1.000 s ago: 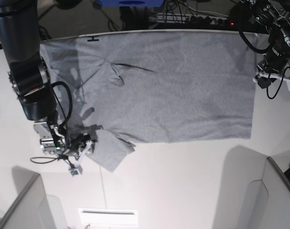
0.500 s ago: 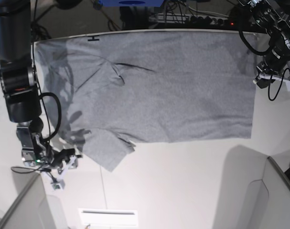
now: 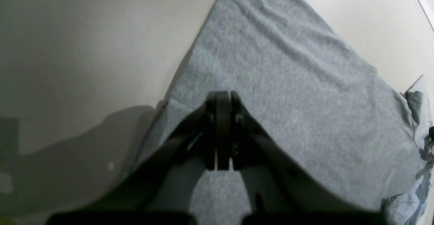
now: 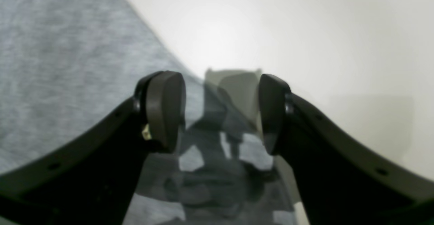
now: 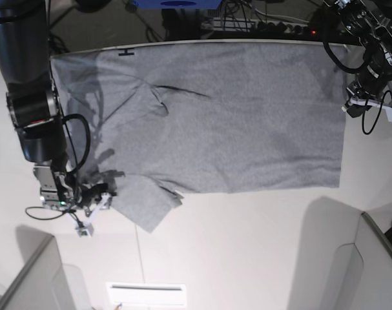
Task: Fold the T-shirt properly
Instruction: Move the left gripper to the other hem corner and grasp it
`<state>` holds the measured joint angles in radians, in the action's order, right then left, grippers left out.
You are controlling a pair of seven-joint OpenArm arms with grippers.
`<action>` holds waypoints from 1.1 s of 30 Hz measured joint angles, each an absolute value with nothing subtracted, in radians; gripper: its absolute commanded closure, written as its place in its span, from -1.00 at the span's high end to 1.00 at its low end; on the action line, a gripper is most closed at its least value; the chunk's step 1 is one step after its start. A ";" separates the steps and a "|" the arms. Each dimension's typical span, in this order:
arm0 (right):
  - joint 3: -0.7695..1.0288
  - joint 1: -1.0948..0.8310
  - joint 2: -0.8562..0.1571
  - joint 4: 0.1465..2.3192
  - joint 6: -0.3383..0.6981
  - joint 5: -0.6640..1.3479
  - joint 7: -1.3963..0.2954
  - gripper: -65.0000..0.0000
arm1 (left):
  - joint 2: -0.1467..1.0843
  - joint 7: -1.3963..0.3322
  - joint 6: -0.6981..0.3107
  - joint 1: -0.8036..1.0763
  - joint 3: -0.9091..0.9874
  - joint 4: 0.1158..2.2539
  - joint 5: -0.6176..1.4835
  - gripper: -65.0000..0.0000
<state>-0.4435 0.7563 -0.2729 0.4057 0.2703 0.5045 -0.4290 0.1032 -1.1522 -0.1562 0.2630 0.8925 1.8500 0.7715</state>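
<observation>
The grey T-shirt (image 5: pixel 234 116) lies spread flat on the white table (image 5: pixel 247 245), plain side up, with a small black neck mark (image 5: pixel 125 51) at its far edge. One sleeve (image 5: pixel 144 203) juts out at the front left. My right gripper (image 5: pixel 100 196) hovers just left of that sleeve. In the right wrist view it (image 4: pixel 220 113) is open over the T-shirt's (image 4: pixel 61 65) edge, with nothing between its fingers. My left gripper (image 5: pixel 352 107) stands at the shirt's right edge. The left wrist view shows it (image 3: pixel 222 130) shut and empty above the T-shirt (image 3: pixel 288 82).
A white strip (image 5: pixel 146 294) lies near the table's front edge. Grey partition panels stand at the front left (image 5: pixel 28 278) and front right (image 5: pixel 370 258) corners. Cables and a power strip (image 5: pixel 260 26) run behind the table's far edge.
My right gripper drew back to the left, off the sleeve, then came partway back toward it, staying open. The sleeve stays where it was. The left arm has barely moved.
</observation>
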 measured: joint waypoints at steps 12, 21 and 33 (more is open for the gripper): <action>-0.443 0.747 -0.243 0.406 0.271 0.504 -0.403 0.05 | 0.107 -1.152 -0.156 0.261 0.893 1.850 0.772 -1.00; -0.443 0.744 -0.249 0.406 0.271 0.517 -0.403 -1.00 | 0.109 -1.150 -0.156 0.257 0.887 1.850 0.772 -1.00; -0.438 0.742 -0.249 0.411 0.271 0.516 -0.409 -1.00 | 0.157 -1.155 -0.158 0.064 0.815 1.711 0.505 -1.00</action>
<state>-0.4377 0.7422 -0.2485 0.4114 0.2707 0.5156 -0.4091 0.1570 -1.1545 -0.1577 0.0639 0.8146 1.7107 0.5053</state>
